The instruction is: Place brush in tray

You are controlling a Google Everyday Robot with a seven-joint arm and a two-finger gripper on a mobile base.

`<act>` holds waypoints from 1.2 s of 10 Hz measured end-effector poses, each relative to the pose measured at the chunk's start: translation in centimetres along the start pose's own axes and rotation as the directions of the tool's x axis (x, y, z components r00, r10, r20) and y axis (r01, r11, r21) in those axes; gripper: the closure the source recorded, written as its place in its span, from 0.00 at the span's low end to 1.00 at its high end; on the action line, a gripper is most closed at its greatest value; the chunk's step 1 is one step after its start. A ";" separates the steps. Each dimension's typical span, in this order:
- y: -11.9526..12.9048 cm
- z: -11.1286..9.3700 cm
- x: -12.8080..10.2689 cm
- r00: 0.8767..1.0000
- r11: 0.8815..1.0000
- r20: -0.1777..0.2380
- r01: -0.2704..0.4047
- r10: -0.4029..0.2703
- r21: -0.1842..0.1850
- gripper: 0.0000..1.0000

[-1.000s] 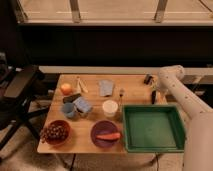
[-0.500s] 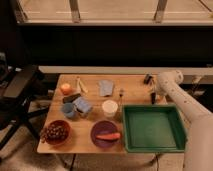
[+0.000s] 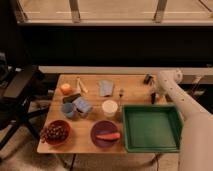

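The green tray (image 3: pixel 150 128) lies at the table's front right and holds nothing. My gripper (image 3: pixel 154 93) hangs from the white arm (image 3: pixel 172 85) just behind the tray's far right corner, low over the table. A slim dark shape, which looks like the brush (image 3: pixel 153 100), lies right under the gripper, and I cannot tell it apart from the gripper's tips. A small black object (image 3: pixel 148 78) sits behind it near the table's back edge.
A silver fork (image 3: pixel 120 94) lies left of the gripper. A white cup (image 3: pixel 109 107), a purple plate (image 3: pixel 102 130) with a carrot, a blue cup (image 3: pixel 69 110), a dark block (image 3: pixel 71 98), an orange (image 3: pixel 65 89), a blue cloth (image 3: pixel 105 87) and a red bowl of grapes (image 3: pixel 55 132) fill the table's left half. A black chair (image 3: pixel 20 95) stands left.
The arm's elbow has dropped slightly and the gripper has come down a little toward the table by the brush. Nothing else has moved.
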 end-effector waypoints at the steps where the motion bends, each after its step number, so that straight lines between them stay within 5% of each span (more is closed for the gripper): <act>1: -0.1 0.1 -0.2 1.000 1.000 0.005 0.006 -0.006 -0.002 0.81; 4: -0.4 -0.1 -0.6 1.000 1.000 0.017 0.023 -0.023 0.016 1.00; 7: -3.1 -3.2 -0.4 0.997 0.991 -0.001 0.082 -0.082 0.109 1.00; 12: -9.2 -10.1 -1.4 0.985 0.941 -0.047 0.171 -0.165 0.292 1.00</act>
